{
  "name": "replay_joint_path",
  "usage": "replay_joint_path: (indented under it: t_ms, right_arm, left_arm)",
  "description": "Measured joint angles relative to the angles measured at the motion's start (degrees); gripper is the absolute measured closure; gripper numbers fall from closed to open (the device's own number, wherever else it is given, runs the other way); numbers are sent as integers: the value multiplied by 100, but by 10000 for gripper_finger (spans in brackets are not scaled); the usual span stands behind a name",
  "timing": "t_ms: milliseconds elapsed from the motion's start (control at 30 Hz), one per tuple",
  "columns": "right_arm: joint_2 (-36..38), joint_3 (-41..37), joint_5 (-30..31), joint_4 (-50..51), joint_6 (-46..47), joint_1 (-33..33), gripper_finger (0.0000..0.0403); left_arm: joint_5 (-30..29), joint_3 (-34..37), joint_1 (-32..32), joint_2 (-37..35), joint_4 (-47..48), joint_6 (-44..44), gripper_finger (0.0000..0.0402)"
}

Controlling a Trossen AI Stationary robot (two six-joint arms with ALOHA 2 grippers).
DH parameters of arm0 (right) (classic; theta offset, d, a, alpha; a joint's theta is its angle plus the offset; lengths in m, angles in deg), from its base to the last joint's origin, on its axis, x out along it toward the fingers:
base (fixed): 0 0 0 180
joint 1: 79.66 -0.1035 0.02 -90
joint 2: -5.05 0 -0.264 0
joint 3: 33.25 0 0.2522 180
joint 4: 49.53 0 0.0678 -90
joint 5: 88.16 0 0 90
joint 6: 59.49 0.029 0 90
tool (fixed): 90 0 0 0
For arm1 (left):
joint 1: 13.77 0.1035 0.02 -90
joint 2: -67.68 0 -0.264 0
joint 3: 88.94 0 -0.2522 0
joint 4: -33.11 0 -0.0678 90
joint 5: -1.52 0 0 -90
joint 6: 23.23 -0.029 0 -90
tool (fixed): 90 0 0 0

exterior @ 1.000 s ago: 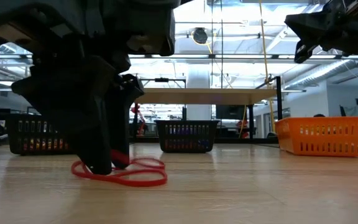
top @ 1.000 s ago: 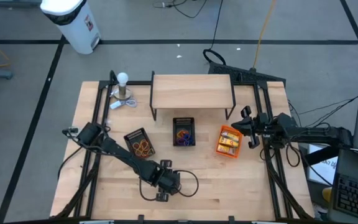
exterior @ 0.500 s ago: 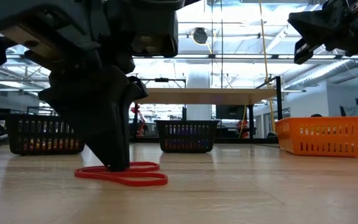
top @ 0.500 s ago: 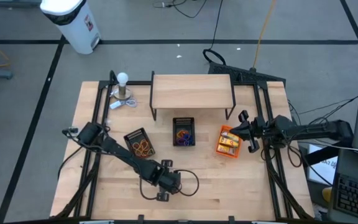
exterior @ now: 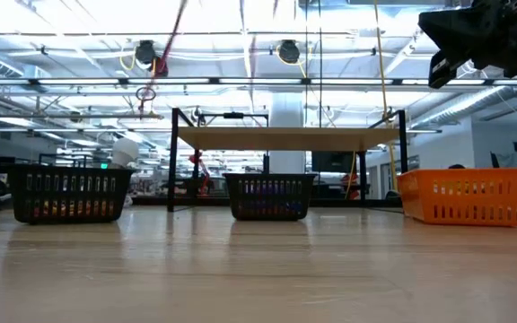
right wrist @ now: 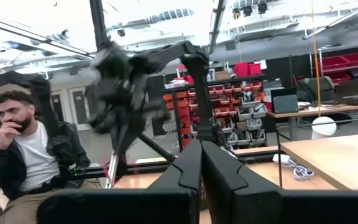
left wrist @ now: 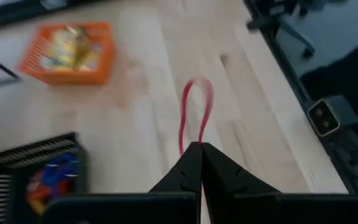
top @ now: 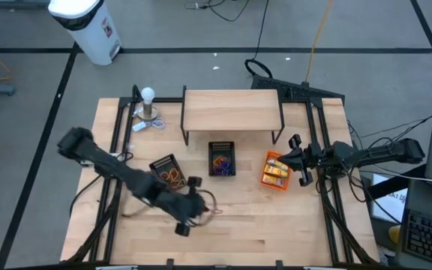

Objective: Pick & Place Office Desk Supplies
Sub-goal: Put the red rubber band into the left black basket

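Note:
A red rubber band (left wrist: 197, 109) hangs as a long narrow loop from my left gripper (left wrist: 199, 148), which is shut on it, high above the table's near middle (top: 196, 204). The left black mesh bin (top: 169, 173) holds tan and orange bands. The middle black bin (top: 221, 159) holds small blue and orange rings. Yellow packets lie in the orange bin (top: 275, 171). My right gripper (top: 300, 160) waits shut, raised beside the orange bin on the right; in its own wrist view (right wrist: 201, 149) the fingers meet. My left gripper pinches one end of the red band's loop (left wrist: 193, 140) between its two fingertips, slanting down from above. The band is lifted clear of the table, and the rest of the loop (top: 211, 205) hangs slack beyond the fingers.
A low wooden shelf (top: 231, 111) stands at the table's far middle. A white bulb on a round metal base (top: 148, 105) sits at the far left. A seated person (right wrist: 23, 155) shows beyond the table in the right wrist view. Bare wood lies along the near edge.
My left gripper has shut on the red band where it lay on the table. It then rose steeply, drifting a little toward the table's left and far side, and went out of the low view at the top. The band has been lifted clear of the table.

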Motion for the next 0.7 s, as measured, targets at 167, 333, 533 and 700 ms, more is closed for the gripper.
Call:
replay_joint_path:
  t_ms: [167,333,533,700]
  right_arm:
    - [0,0,-1,-25,0,-104,399]
    - [-50,0,-2,-23,-142,-194,399]
    - [-63,0,110,-122,-268,-209,399]
    - [-63,0,155,-384,-432,-196,399]
  left_arm:
    - [-397,389,-97,-1091,16,-95,401]
    - [-880,1124,-266,-2264,-153,-278,401]
    - [-1308,2526,-408,-4032,-943,-421,401]
    - [-1986,3600,-392,-5376,-1170,-356,401]
